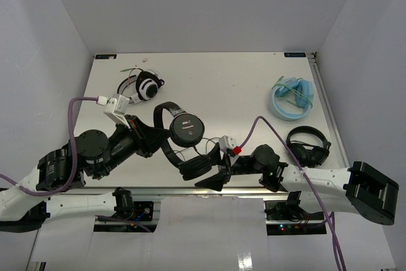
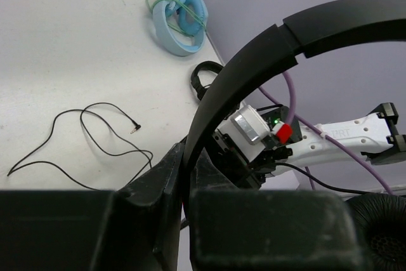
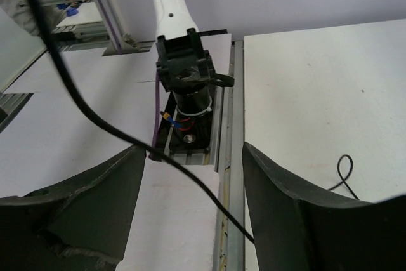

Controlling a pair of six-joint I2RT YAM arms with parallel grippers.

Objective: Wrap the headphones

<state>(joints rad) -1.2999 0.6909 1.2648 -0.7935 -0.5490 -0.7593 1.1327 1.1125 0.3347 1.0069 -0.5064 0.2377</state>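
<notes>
The headphones (image 1: 186, 129) are black, with a thin headband and round earcups; one cup faces up and the other (image 1: 195, 168) sits near the table's front edge. My left gripper (image 1: 155, 136) is shut on the headband (image 2: 254, 55); in the left wrist view the left gripper (image 2: 184, 169) pinches the band edge-on. The thin black cable (image 2: 95, 131) lies in loose loops on the table, ending in its plug (image 2: 136, 128). My right gripper (image 1: 214, 168) hovers beside the lower earcup. In the right wrist view the right gripper (image 3: 193, 207) stands open, and the cable (image 3: 190, 169) runs slantwise between its fingers (image 3: 82, 201) without touching them.
A white-and-black pair lies at the back left. A pale blue pair (image 1: 292, 98) lies at the back right, with another black pair (image 1: 308, 144) in front of it. The metal rail of the table's near edge (image 3: 231, 157) is below my right gripper.
</notes>
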